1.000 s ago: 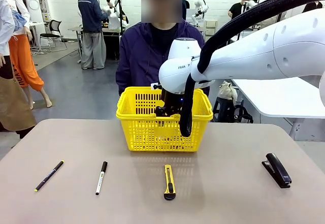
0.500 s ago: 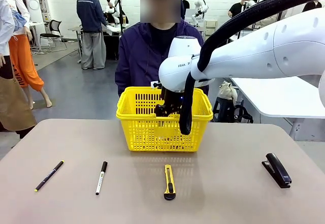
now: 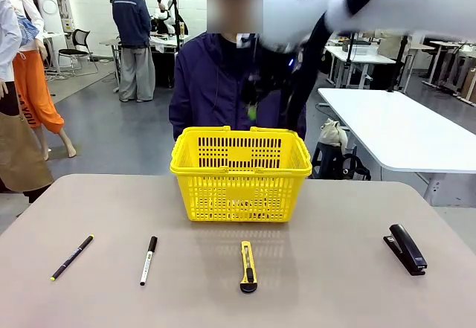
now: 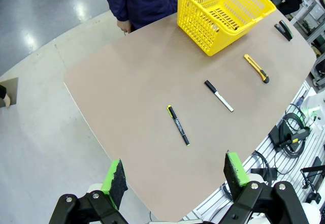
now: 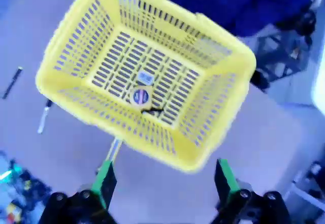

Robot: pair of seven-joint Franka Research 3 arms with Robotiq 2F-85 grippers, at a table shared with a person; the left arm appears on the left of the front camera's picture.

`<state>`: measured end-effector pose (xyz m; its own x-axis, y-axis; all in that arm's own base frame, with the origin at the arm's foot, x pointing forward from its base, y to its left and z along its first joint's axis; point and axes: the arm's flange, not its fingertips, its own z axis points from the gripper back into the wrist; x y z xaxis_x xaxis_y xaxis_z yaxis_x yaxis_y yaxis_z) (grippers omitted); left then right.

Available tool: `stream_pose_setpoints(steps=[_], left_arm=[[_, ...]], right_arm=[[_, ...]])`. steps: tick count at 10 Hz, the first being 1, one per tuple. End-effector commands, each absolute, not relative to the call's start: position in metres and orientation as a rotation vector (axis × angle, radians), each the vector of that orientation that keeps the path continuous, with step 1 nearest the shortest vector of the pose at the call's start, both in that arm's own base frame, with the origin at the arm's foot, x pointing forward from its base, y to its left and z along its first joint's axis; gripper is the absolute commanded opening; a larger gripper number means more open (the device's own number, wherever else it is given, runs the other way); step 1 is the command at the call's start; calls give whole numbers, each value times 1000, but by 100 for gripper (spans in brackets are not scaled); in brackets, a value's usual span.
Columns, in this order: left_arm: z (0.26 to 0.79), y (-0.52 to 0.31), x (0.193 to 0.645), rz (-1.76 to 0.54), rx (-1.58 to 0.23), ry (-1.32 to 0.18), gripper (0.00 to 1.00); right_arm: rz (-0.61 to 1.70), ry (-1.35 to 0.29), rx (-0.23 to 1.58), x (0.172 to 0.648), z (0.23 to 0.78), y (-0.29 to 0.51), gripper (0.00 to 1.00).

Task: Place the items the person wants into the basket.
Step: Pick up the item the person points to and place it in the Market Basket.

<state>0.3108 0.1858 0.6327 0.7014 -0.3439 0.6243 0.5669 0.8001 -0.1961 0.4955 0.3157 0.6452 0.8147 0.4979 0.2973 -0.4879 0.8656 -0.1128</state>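
Right wrist view: round yellow tape measure (image 5: pixel 140 96) inside slotted plastic basket (image 5: pixel 216 107), right claw (image 5: pixel 165 174) apart.

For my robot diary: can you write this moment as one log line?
right hand: open, above basket | left hand: open, high over table | tape measure: in basket | marker: on table

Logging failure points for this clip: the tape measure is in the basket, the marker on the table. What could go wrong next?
The marker lies beside a similar slim black pen, so the wrong one might get picked. The right gripper hangs open high above the basket; a sweep down toward the marker could clip its rim and shift it.
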Motion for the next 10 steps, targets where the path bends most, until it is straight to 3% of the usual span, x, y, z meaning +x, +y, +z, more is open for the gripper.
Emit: stream_pose_setpoints(steps=[1,5,10], left_arm=[[633,187,310,-532,-408,-616,100],[633,187,310,-532,-408,-616,100],[633,187,310,-532,-408,-616,100]], right_arm=[[465,-333,-78,439,650,278,100],[385,-289,-56,382,628,234,100],[285,-180,-34,388,599,206,100]])
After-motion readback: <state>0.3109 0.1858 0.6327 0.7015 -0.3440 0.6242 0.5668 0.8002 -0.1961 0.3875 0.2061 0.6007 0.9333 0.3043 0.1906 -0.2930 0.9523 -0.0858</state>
